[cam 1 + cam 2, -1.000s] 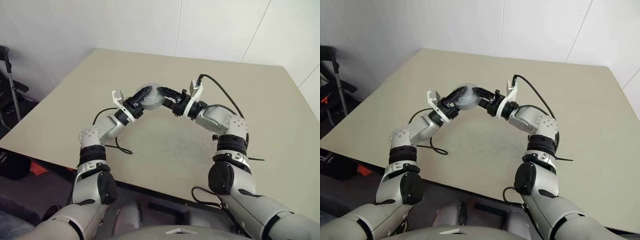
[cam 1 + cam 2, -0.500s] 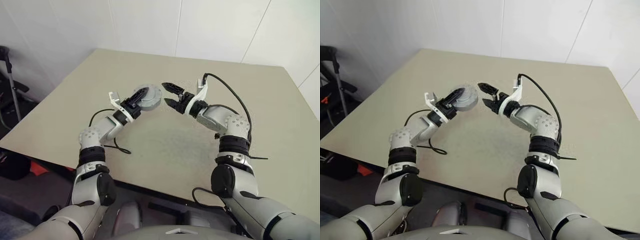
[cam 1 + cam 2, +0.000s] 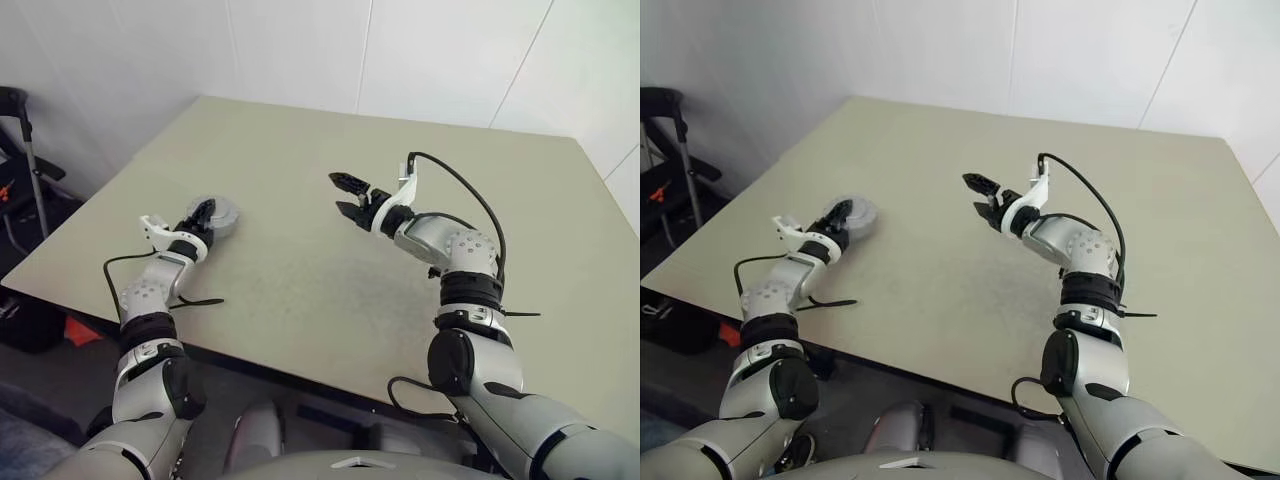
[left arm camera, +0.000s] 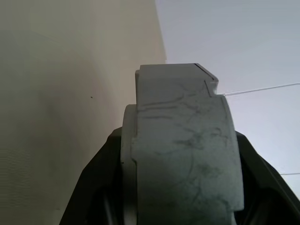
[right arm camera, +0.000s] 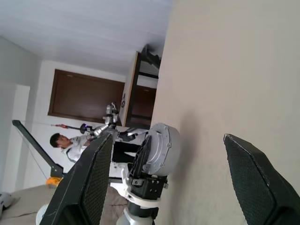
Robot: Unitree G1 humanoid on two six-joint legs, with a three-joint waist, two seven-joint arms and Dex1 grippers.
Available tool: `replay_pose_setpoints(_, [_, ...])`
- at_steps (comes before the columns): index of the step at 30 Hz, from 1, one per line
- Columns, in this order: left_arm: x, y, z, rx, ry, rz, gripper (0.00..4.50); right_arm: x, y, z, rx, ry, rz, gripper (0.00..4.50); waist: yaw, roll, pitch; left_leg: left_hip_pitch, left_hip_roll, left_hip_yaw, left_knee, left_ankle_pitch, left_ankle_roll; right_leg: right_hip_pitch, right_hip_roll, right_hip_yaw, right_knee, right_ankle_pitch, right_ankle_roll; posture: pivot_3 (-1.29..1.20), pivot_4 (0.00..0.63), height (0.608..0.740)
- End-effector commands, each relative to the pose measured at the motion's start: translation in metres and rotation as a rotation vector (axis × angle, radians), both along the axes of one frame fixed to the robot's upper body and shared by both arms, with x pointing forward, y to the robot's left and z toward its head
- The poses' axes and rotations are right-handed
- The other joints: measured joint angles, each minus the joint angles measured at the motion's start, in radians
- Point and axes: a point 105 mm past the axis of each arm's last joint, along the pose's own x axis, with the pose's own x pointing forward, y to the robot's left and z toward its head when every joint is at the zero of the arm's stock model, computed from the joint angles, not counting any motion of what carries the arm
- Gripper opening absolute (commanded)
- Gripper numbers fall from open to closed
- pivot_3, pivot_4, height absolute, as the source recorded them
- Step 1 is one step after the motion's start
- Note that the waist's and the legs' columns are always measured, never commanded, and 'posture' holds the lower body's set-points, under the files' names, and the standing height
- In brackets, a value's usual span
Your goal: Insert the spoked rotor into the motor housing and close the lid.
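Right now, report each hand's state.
Left hand: closed on the motor housing, at the table's left side.
Right hand: open, holding nothing, above the table.

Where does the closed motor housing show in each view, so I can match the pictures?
Left eye view: motor housing, far left on the table, clamped in the left tool.
Right eye view: same spot, near the table's left edge.
Left wrist view: close up, its grey rim between the fingers.
Right wrist view: low centre, seen between the open right tool's fingers.
Shared landmark: the left tool gripping it.
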Motion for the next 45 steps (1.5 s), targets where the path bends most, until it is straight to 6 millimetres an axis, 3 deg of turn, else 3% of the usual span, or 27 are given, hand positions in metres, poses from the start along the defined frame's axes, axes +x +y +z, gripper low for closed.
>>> replay_pose_setpoints(1, [0.007,0.004,0.010,0.028,-0.011,0.020,2.23,0.004,0.003,0.014,-0.001,-0.058,0.004,4.28,0.000,0.000,0.000,0.000,0.000,0.000,0.000,0.000,0.000,0.000,0.000,0.000,0.000,0.000,0.000,0.00,0.000,0.740])
replay_pose_setpoints(4, [0.006,0.008,0.000,0.043,0.037,0.040,2.23,0.004,0.004,0.014,-0.004,-0.060,0.005,4.28,0.000,-0.001,0.000,0.000,0.000,0.000,0.000,0.001,-0.001,0.000,0.000,0.000,0.000,0.000,0.000,0.00,0.000,0.740])
replay_pose_setpoints(12, [0.006,0.016,-0.003,0.085,0.054,0.062,2.23,0.005,0.004,0.012,-0.010,-0.055,0.002,4.28,-0.002,-0.001,0.000,0.009,0.001,0.000,-0.001,0.002,-0.003,0.005,0.000,0.001,0.001,0.001,0.000,0.00,0.000,0.740])
replay_pose_setpoints(17, [0.002,0.044,-0.014,0.155,0.129,0.195,3.65,0.005,0.005,0.011,-0.014,-0.047,0.008,4.33,-0.014,-0.001,0.000,0.015,0.001,0.001,-0.004,0.003,-0.006,0.009,0.000,0.002,0.001,0.001,-0.001,0.00,0.000,0.740])
replay_pose_setpoints(22, [-0.002,0.066,-0.019,0.215,0.169,0.305,3.65,0.005,0.008,0.009,-0.020,-0.038,0.017,4.33,-0.037,-0.001,0.000,0.028,0.001,0.002,-0.011,0.007,-0.012,0.018,0.001,0.003,0.000,-0.005,0.000,0.00,0.000,0.740])
replay_pose_setpoints(33, [-0.014,0.105,-0.020,0.360,0.227,0.497,3.65,0.003,0.014,0.008,-0.027,-0.037,0.046,4.33,-0.052,-0.001,0.000,0.033,0.005,0.002,-0.017,0.009,-0.015,0.018,0.007,0.005,0.000,-0.006,-0.006,0.00,0.000,0.740])
replay_pose_setpoints(38, [-0.013,0.121,0.005,0.495,0.167,0.574,3.65,-0.002,0.018,0.013,-0.082,-0.151,0.078,4.33,-0.051,-0.001,0.000,0.031,0.007,0.002,-0.017,0.009,-0.015,0.016,0.009,0.005,-0.002,-0.004,-0.013,0.00,0.000,0.740])
replay_pose_setpoints(45, [-0.001,0.132,0.079,0.817,-0.058,0.637,3.65,-0.010,0.013,0.027,-0.224,-0.494,0.051,4.33,-0.020,-0.005,0.001,0.019,0.009,-0.001,-0.017,0.008,-0.014,0.007,0.012,0.002,-0.003,-0.002,-0.012,0.00,0.000,0.740])
